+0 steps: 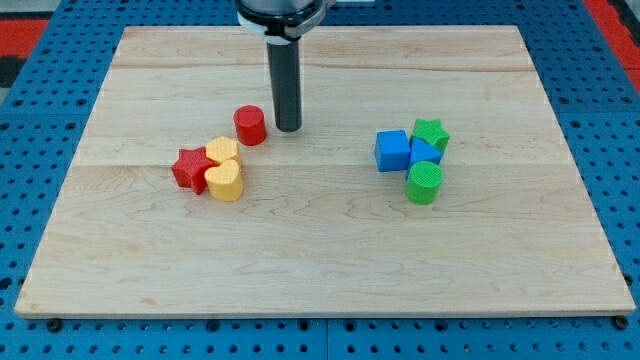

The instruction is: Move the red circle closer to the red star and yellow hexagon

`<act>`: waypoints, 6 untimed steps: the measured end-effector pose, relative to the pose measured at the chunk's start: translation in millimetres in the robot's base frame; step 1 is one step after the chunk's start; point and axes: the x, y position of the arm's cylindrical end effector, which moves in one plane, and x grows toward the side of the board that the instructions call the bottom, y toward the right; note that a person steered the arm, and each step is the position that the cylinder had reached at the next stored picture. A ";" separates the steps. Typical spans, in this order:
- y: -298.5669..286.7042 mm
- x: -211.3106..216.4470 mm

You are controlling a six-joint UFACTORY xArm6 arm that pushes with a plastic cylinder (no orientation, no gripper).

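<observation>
Tip [288, 129] just right of red circle [250, 126]

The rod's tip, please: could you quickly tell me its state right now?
My tip: no gripper, holding nothing; it sits just right of the red circle.

- Tabletop [330, 260], pale wood.
- Yellow heart [226, 181], view's left.
- Blue cube [392, 150], blue block [424, 153], green star [432, 132], green cylinder [424, 183] clustered view's right.
</observation>
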 end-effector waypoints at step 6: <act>-78.5 -31.3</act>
